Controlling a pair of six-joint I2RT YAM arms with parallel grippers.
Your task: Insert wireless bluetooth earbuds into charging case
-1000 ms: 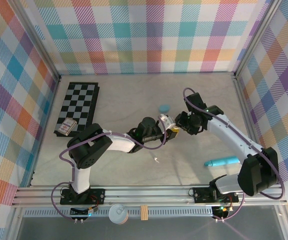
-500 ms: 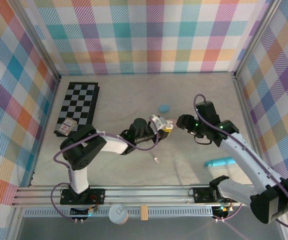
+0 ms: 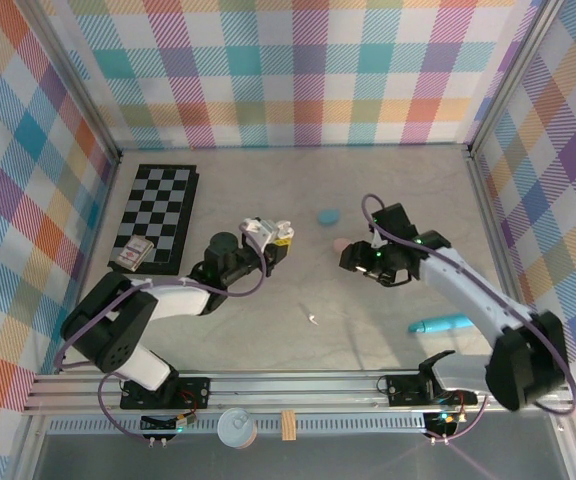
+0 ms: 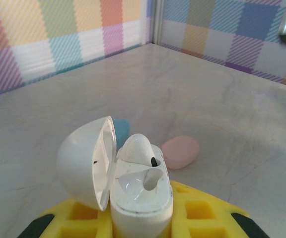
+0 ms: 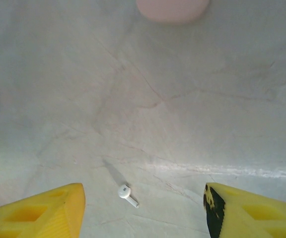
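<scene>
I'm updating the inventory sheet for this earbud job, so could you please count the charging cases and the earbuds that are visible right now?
Charging cases: 1 (white case, open)
Earbuds: 2 (seated earbud in the white case; loose earbud, white, lying apart from the case)
Total: 3

Bright even light, soft shadows. Left wrist: charging case (image 4: 140, 198) sharp, far wall (image 4: 58, 44) soft. Right wrist: glare streak on table (image 5: 207, 168); earbud (image 5: 127, 192) casts thin shadow.
</scene>
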